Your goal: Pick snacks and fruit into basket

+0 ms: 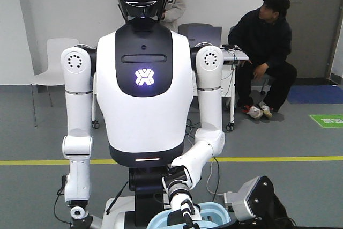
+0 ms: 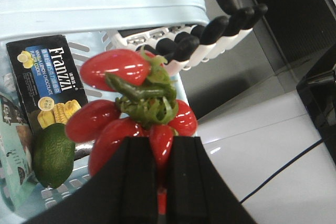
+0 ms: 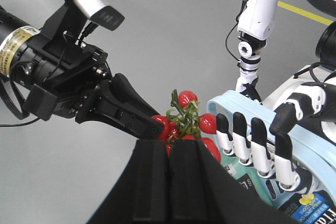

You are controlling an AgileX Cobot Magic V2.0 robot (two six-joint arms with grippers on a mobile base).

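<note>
Holding the tomato bunch (image 2: 131, 103) over the basket (image 2: 105, 6) for a drop, left gripper (image 2: 161, 142) was clamped on it, right gripper (image 3: 169, 142) jaws closed, seemingly empty; fruit (image 2: 52, 153) and snacks (image 2: 10, 145) lay inside at 8 o'clock.

Red tomato bunch (image 2: 131, 114) w/ green stem; Franzzi box (image 2: 50, 80).

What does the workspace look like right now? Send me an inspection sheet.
Surface: grey floor with a yellow line; white table in the background.
Job's things: light-blue basket holds the green fruit, Franzzi box and mint-green pouch.
Clutter: none in the basket.
Grippers: left gripper shut on a tomato cluster above the basket; right gripper shut, empty.
Cables: black cable on the white surface.
Surroundings: humanoid hand grips the basket rim; seated person behind.
</note>
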